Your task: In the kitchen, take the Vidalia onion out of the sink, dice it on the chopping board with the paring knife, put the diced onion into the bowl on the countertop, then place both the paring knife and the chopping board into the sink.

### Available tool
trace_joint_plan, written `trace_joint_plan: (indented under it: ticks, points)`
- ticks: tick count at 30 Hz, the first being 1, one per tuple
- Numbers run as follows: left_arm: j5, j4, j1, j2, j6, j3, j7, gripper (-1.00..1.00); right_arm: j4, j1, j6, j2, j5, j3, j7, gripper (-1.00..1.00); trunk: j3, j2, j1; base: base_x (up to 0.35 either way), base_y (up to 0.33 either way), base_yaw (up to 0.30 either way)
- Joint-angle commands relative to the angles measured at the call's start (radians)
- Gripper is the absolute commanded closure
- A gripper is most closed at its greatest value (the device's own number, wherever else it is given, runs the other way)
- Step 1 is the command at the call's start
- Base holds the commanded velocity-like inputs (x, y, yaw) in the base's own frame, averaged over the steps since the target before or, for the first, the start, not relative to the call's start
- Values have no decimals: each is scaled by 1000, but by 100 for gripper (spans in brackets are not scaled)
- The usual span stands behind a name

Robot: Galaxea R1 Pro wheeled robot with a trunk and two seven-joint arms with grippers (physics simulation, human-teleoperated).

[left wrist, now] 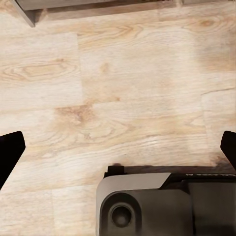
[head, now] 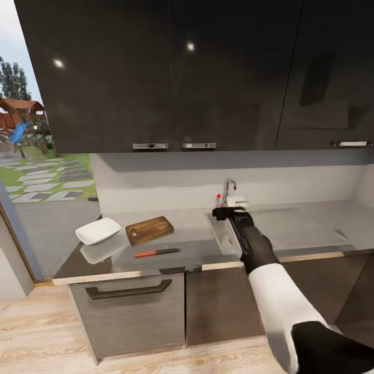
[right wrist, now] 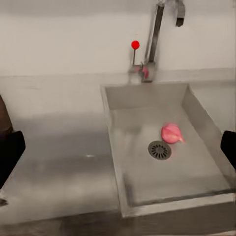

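The right gripper (head: 228,212) is held out over the sink (head: 224,240), above its near-left part, w/ the arm stretched forward from the lower right of the head view. In the right wrist view the two fingertips (right wrist: 11,150) are seen at the far edges of the picture, wide apart, w/ nothing between them, so this claw is open. The sink (right wrist: 123,162) is seen as a grey steel basin. Inside it the onion (right wrist: 171,132) is found, a small pink bulb lying on the basin floor just beside the round drain (right wrist: 160,150), on the side toward the tap. Whether onion and drain touch cannot be told. The tap (right wrist: 156,34) stands behind the basin, w/ a red-tipped lever (right wrist: 134,45) next to it.

On the countertop (head: 197,249), left of the sink, the chopping board (head: 149,229) is laid flat, nothing on it. The white bowl (head: 97,230) is placed just left of the board, near the counter's left end; it looks empty. The knife (head: 157,252) lies in front of the board, apart from it, red handle to the left, blade to the right.

In the left wrist view the left gripper (left wrist: 118,147) is pointed down at the wooden floor (left wrist: 123,93); its fingertips are spread wide & nothing is held.
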Motion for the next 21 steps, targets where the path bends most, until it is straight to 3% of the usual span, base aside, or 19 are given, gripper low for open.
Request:
trace_joint_plan:
  ticks: [1, 2, 4, 7, 16, 21]
  points:
    - [1, 1, 0, 1, -3, 0, 0, -100, 89, -70, -1, 0, 5, 1, -1, -100, -1, -1, 0, 0, 0, 0]
    - [1, 1, 0, 1, -3, 0, 0, -100, 163, -127, -11, 0, 5, 1, -2, -100, -1, -1, 0, 0, 0, 0]
    - [2, 1, 0, 1, -3, 0, 0, -100, 233, -181, -28, 0, 4, 0, -2, -100, -1, -1, 0, 0, 0, 0]
    - [2, 1, 0, 1, -3, 0, 0, -100, 274, -219, -48, 0, 3, 2, 5, -100, -1, -1, 0, 0, 0, 0]
    - [4, 1, 0, -1, -1, 0, -6, -100, 307, -237, -58, 0, -1, 5, 15, -100, -1, -1, 0, 0, 0, 8]
    - [4, 2, 0, -2, -1, 0, -6, -100, 320, -237, -59, 0, -1, 6, 14, -100, -1, -1, 0, 0, 0, 215]
